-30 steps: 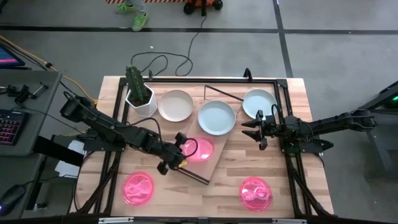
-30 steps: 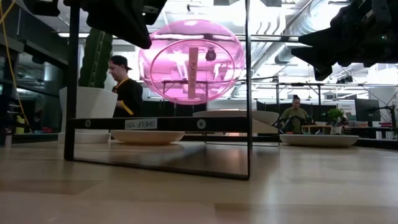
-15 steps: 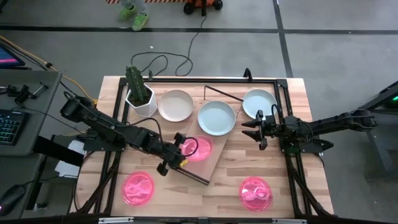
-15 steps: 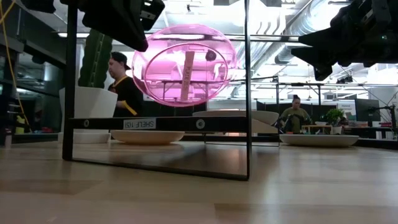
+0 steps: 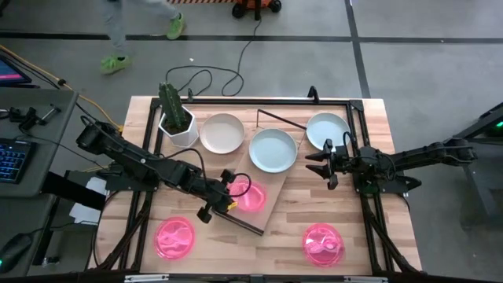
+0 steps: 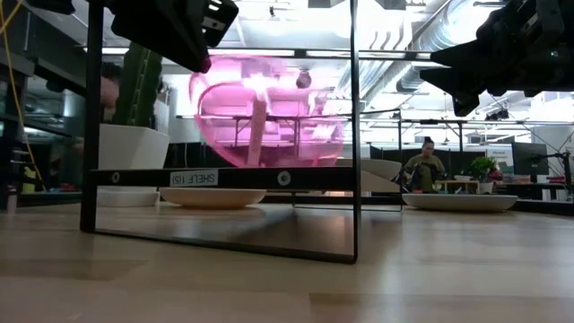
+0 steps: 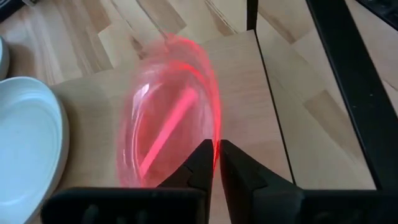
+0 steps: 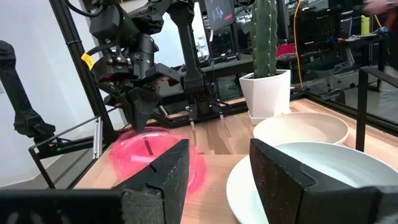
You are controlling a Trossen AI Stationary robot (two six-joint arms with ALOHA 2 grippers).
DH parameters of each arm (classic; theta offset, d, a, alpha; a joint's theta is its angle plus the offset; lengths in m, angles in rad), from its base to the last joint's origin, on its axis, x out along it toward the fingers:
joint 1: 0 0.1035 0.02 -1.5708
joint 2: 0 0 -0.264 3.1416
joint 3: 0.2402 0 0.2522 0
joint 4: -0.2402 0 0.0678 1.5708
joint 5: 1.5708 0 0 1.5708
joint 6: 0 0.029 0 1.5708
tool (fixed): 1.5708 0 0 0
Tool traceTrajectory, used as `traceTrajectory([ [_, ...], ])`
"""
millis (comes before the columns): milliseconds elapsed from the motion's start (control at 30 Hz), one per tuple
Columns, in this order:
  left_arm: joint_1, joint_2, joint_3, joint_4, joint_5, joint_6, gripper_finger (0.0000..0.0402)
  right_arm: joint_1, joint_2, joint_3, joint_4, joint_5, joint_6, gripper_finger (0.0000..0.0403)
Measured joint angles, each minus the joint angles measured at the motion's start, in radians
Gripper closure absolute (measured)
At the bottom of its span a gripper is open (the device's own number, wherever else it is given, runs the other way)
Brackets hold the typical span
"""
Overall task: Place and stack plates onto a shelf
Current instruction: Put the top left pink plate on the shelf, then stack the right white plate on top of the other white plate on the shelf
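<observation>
Pink plate [image 6: 266,112] lowered toward shelf [image 6: 224,178], left gripper [image 7: 214,163] pinching rim, label "SHELF 15"

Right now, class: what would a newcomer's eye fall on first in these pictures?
The bright pink plate, pinched at its rim by the left gripper, tilted over the wooden shelf. Next, the tall green cactus in its white pot at the table's far left corner.

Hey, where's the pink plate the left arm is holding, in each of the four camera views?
High view: the held pink plate sits mid-table over the shelf, at the left pincer.
Low view: upper centre, tilted, above the shelf board.
Left wrist view: centre, pinched by its rim.
Right wrist view: lower left, under the other arm.
Shared landmark: the big white plate beside it.
</observation>
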Motion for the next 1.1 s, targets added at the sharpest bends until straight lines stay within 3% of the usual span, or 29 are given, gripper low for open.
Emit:
traceTrajectory([
  [600,0.024,-0.009,0.049,-0.053,-0.014,-0.043,0.0319,0.0,0.0,0.0,0.0,0.0,0.0,0.0245],
  [867,0.024,-0.094,0.159,-0.148,-0.091,-0.072,0.0324,0.0,0.0,0.0,0.003,0.0,-0.007,0.0245],
  [1100,0.022,-0.253,0.134,-0.166,-0.174,-0.215,0.0339,0.0,0.0,0.0,-0.002,0.0,-0.007,0.0245],
])
